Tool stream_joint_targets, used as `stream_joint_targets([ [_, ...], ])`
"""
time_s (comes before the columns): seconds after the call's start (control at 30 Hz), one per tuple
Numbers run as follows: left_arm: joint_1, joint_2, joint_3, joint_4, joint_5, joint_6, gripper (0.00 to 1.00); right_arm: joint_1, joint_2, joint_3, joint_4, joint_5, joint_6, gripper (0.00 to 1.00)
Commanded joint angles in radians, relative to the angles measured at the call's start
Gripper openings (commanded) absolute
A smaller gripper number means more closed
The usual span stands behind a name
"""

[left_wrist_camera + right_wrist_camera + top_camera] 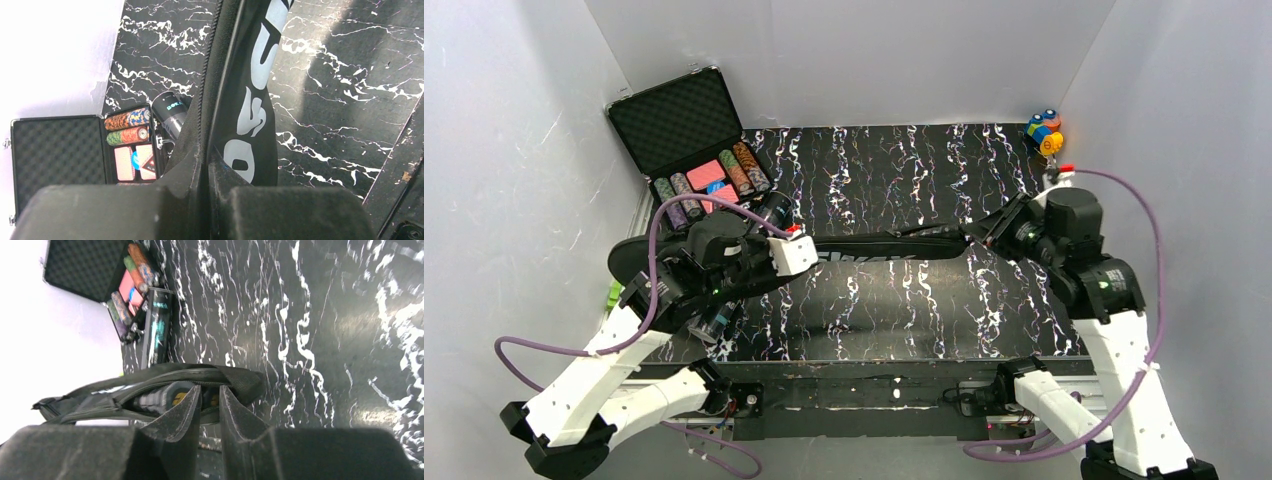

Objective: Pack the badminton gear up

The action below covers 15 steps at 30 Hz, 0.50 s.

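The left gripper (207, 175) is seen closed on the zipped edge of the black CROSSWAY bag (250, 100). The fabric is pinched between its two fingers, and no gap is left between them. From this grip the bag is stretched away across the table (904, 170), and part of the large white lettering can be read on its side.

In the top view the bag is laid across the middle of the table from left to right. Its wide end is under the left arm and its narrow end is at the right gripper (210, 407). The jaws of the right gripper are parted by a narrow gap, directly in front of the open mouth of the bag. It cannot be told whether the lip of the bag is touched by the fingers. Inside the mouth a racket handle (159, 397) is visible, grey, with a yellow mark at its end.

Behind the bag, on the left side, the dark tube (170, 112) with light blue print is laid on the table. It is just beside the poker chip case (679, 120), and its nearer part is hidden by the bag and the left arm. The case is open at the far left corner, with its foam lid raised and rows of chips inside. At the far right corner some small toy blocks (1044, 133) are placed against the wall, well apart from the bag.
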Motion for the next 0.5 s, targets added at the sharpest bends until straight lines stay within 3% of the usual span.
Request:
stream_joint_targets([
  [0.0, -0.005, -0.027, 0.043, 0.095, 0.019, 0.009, 0.0, 0.001, -0.002, 0.199, -0.092, 0.118, -0.109, 0.28],
  [0.3, -0.005, -0.027, 0.051, 0.094, 0.019, 0.016, 0.0, 0.003, 0.031, 0.154, 0.008, -0.019, -0.042, 0.18],
  [0.47, -0.005, -0.028, 0.05, 0.093, 0.019, 0.016, 0.0, 0.003, 0.02, 0.121, 0.041, -0.012, -0.031, 0.15],
])
